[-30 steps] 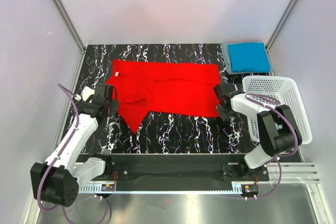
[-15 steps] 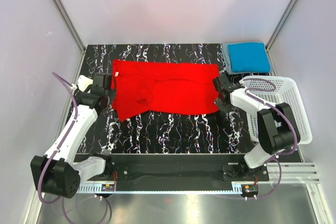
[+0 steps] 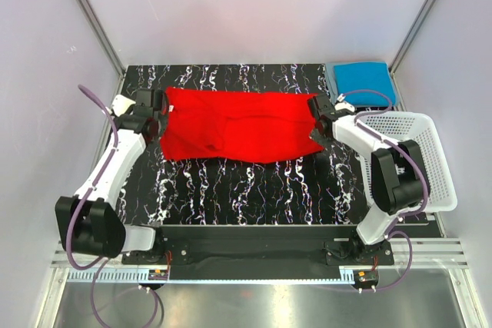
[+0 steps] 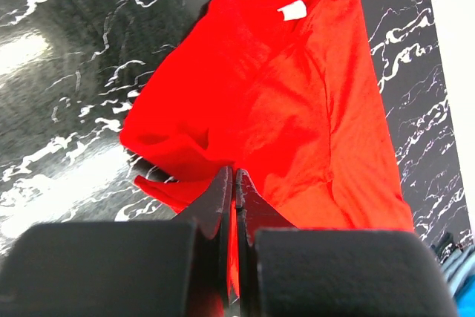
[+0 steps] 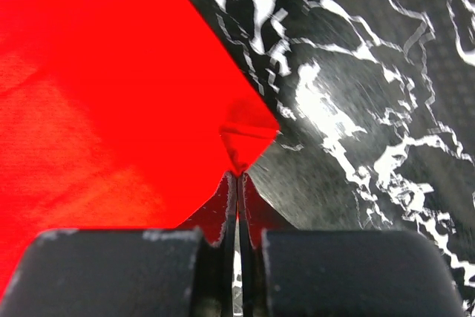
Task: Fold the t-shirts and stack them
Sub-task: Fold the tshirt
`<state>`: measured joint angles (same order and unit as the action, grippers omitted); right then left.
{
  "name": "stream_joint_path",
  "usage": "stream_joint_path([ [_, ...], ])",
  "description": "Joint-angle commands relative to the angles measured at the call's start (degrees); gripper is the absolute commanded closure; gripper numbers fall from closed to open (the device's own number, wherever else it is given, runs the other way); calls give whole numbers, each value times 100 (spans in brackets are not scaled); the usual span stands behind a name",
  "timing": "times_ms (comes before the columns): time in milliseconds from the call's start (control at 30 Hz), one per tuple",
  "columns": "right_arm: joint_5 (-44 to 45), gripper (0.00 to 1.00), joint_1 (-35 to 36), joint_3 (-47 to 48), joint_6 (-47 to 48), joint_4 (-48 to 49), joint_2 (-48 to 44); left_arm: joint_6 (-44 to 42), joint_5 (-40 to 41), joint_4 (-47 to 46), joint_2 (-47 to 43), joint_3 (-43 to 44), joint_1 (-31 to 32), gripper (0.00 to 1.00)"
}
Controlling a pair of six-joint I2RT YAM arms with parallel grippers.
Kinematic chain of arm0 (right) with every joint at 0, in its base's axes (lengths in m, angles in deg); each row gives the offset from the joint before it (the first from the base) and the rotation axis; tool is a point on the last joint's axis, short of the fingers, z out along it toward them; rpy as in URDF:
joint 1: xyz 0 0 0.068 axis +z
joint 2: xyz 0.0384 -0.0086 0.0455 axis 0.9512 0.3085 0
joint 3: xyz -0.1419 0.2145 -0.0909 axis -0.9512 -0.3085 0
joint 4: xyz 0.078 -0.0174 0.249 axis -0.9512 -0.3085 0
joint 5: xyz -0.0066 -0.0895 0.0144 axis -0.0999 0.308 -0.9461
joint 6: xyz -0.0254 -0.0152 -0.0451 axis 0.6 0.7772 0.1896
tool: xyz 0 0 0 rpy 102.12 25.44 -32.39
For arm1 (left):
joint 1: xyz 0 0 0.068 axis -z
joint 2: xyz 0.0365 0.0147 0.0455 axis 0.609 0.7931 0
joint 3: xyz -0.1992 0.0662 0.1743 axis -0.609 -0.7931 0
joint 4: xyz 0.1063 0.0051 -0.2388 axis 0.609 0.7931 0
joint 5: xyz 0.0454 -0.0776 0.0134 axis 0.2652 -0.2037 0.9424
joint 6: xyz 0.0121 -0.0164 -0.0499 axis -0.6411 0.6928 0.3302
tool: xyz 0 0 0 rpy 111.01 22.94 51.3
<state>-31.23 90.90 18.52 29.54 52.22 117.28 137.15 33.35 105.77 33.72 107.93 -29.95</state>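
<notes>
The red t-shirt (image 3: 231, 124) is lying across the far half of the black marbled table (image 3: 246, 190), pulled out sideways between the two arms. The left gripper (image 3: 157, 113) is clamping the shirt's left edge, its jaws pressed together on a bunched fold of red cloth. A small white label (image 4: 292, 10) is showing near the collar end, beyond that fold. The right gripper (image 3: 317, 120) is pinching the shirt's right corner the same way, jaws closed with only a thin tip of fabric between them and bare table just to its side.

In the far right corner a folded bright blue t-shirt (image 3: 363, 82) is sitting on the table, with a grey-blue edge (image 3: 331, 86) peeking out along its left side. The right arm's purple cable (image 3: 361, 97) is looping over the near edge of that pile. The white mesh basket (image 3: 419, 167) is standing at the right edge, just beside the right arm's forearm and close in front of the blue pile.
</notes>
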Motion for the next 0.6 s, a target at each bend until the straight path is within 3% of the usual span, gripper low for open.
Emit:
stream_joint_path([
  [0, 125, 100, -85, 476, 449, 25, 208, -81, 251, -217, 214, 421, -28, 100],
  [567, 187, 100, -454, 1118, 950, -45, 648, -152, 655, 135, 1392, 1599, -160, 100],
])
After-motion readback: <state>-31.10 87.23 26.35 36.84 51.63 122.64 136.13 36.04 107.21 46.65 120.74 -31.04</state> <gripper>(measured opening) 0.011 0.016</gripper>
